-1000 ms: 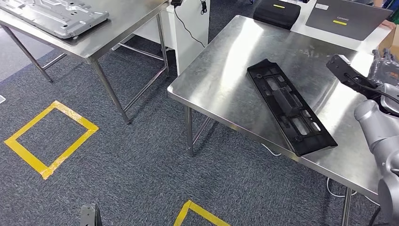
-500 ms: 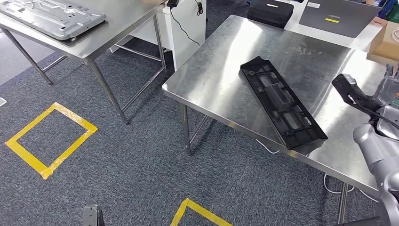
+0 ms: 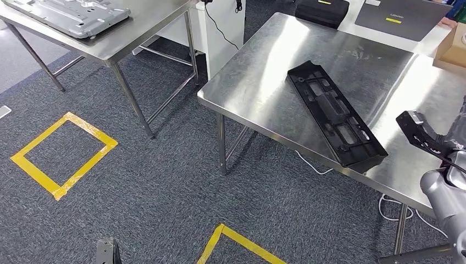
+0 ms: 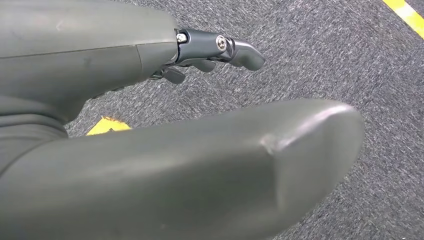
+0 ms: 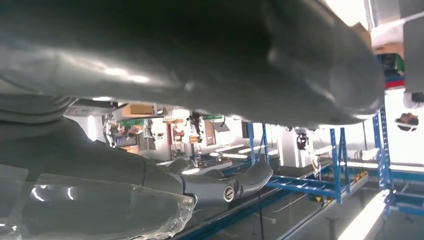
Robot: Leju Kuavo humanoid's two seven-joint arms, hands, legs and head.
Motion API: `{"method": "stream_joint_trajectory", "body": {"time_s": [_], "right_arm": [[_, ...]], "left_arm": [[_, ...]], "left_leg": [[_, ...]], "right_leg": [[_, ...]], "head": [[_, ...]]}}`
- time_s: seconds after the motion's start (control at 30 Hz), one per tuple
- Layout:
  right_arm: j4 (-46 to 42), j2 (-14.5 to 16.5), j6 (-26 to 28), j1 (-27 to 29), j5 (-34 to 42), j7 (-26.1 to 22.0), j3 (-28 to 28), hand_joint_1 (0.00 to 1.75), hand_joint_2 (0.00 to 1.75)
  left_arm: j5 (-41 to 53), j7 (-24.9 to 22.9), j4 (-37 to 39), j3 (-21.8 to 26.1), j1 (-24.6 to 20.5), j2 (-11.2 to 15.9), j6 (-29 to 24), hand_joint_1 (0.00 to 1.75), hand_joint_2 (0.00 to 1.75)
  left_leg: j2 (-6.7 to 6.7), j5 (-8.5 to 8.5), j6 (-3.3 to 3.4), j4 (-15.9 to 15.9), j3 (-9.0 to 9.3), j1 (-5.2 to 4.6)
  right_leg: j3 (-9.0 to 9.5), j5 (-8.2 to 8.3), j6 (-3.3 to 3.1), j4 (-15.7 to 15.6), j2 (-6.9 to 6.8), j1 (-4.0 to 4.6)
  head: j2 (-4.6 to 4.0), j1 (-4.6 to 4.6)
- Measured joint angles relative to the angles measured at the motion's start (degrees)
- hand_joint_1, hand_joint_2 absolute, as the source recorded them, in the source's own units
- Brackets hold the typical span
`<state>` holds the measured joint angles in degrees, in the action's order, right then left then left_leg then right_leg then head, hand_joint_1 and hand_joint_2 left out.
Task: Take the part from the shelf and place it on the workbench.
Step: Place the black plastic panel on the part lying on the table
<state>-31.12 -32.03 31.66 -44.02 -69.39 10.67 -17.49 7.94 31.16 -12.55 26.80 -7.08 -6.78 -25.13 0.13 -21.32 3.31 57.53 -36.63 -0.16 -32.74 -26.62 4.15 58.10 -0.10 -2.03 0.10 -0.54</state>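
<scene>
We find the part (image 3: 335, 114), a long black plastic panel with cut-outs, lying flat on the steel desk (image 3: 264, 88). It runs diagonally across the top, and its near end reaches the desk's front edge and looks to overhang it slightly. Nothing touches it.

The right arm enters the head view at the lower right, with a black camera bracket (image 3: 420, 133) at the wrist, raised over the desk's right portion, apart from the part. In the right wrist view we see the right hand (image 5: 215, 100) with its thick thumb across the upper frame and its fingers (image 5: 240, 182) extended, well apart from the thumb, with nothing between them.

In the left wrist view the left hand (image 4: 165, 150) hangs over grey carpet (image 4: 350, 60). Its thumb and its dark fingers (image 4: 220, 50) stand apart, and we see nothing held.

Beyond the part, at the desk's far side, lie a black case (image 3: 323, 11) and a grey laptop (image 3: 404, 16); a cardboard box (image 3: 453, 49) sits at the right edge. A second steel desk (image 3: 143, 27) to the left carries a grey metal panel (image 3: 68, 14). Yellow tape squares (image 3: 63, 154) mark the carpet.
</scene>
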Motion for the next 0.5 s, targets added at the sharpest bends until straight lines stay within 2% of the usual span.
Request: {"method": "stream_joint_trajectory", "body": {"time_s": [0.03, 0.07, 0.13, 0.17, 0.23, 0.3, 0.33, 0.37, 0.4, 0.5], "right_arm": [[-0.51, -0.05, 0.48, 0.66, -0.27, 0.33, 0.24, 0.0, 0.0], [-1.14, -0.04, 1.09, 1.66, -0.61, 0.8, 0.55, 0.0, 0.0], [-2.81, 0.03, 2.38, 4.35, -1.64, 1.95, 1.4, 0.0, 0.0], [-3.91, 0.14, 2.91, 6.06, -2.3, 2.52, 2.0, 0.0, 0.0], [-6.76, 0.53, 3.61, 10.17, -4.18, 3.38, 3.92, 0.0, 0.0], [-9.8, 1.42, 3.88, 14.79, -6.5, 3.71, 6.61, 0.0, 0.0], [-11.16, 2.01, 3.98, 17.03, -7.67, 3.74, 8.07, 0.0, 0.0], [-12.52, 2.59, 4.09, 19.23, -8.74, 3.74, 9.56, 0.0, 0.0], [-13.84, 3.11, 4.21, 21.15, -9.64, 3.74, 11.0, 0.0, 0.0], [-17.34, 4.27, 4.44, 25.58, -11.26, 3.71, 14.74, 0.0, 0.0]], "left_arm": [[-0.15, 0.09, -0.01, 0.08, 0.01, 0.03, -0.03, 0.0, 0.0], [-0.36, 0.2, -0.01, 0.21, 0.07, 0.05, -0.07, 0.0, 0.0], [-0.62, 0.4, 0.01, 0.51, 0.29, 0.03, -0.13, 0.0, 0.0], [-0.69, 0.49, 0.02, 0.67, 0.42, 0.02, -0.17, 0.0, 0.0], [-0.72, 0.65, 0.02, 0.9, 0.66, 0.02, -0.27, 0.0, 0.0], [-0.62, 0.73, 0.04, 1.08, 0.93, 0.02, -0.42, 0.0, 0.0], [-0.48, 0.69, 0.05, 1.18, 1.06, 0.03, -0.48, 0.0, 0.0], [-0.32, 0.62, 0.07, 1.27, 1.15, 0.03, -0.55, 0.0, 0.0], [-0.17, 0.54, 0.08, 1.36, 1.2, 0.04, -0.59, 0.0, 0.0], [0.04, 0.44, 0.08, 1.55, 1.15, 0.24, -0.67, 0.0, 0.0]], "left_leg": [[-0.03, 0.02, -0.32, 0.43, -0.33, -0.11], [-0.09, 0.1, -0.59, 0.63, -0.56, -0.22], [-0.18, 0.09, -1.01, 1.08, -0.94, -0.02], [-0.19, -0.56, -1.25, 1.77, -1.27, 0.11], [-0.18, -3.92, -1.92, 6.03, -2.85, 0.34], [-0.15, -8.22, -2.39, 13.27, -5.39, 0.43], [-0.15, -9.44, -2.42, 15.95, -6.17, 0.45], [-0.15, -9.64, -2.31, 16.66, -5.95, 0.45], [-0.17, -8.93, -2.04, 15.23, -4.64, 0.42], [-0.46, -5.62, -0.76, 4.63, 2.33, 0.05]], "right_leg": [[0.74, 0.3, -0.32, -1.34, 0.05, 0.12], [0.63, 0.39, -0.83, -1.22, 0.13, 0.37], [0.43, 0.72, -1.59, -1.08, 0.09, 0.14], [0.36, 0.9, -1.91, -1.01, 0.03, 0.02], [0.16, 1.24, -2.46, -1.03, -0.1, -0.09], [-0.21, 1.51, -2.87, -1.01, -0.2, 0.11], [-0.43, 1.62, -3.02, -0.99, -0.21, 0.24], [-0.63, 1.74, -3.13, -0.97, -0.21, 0.36], [-0.77, 1.83, -3.18, -0.96, -0.2, 0.47], [-0.83, 2.2, -2.91, -1.07, -0.13, 0.69]], "head": [[0.01, -0.05], [0.0, -0.1], [-0.01, -0.19], [-0.01, -0.2], [-0.01, -0.29], [0.0, -0.37], [0.0, -0.38], [-0.01, -0.39], [0.0, -0.39], [0.01, -0.28]]}}
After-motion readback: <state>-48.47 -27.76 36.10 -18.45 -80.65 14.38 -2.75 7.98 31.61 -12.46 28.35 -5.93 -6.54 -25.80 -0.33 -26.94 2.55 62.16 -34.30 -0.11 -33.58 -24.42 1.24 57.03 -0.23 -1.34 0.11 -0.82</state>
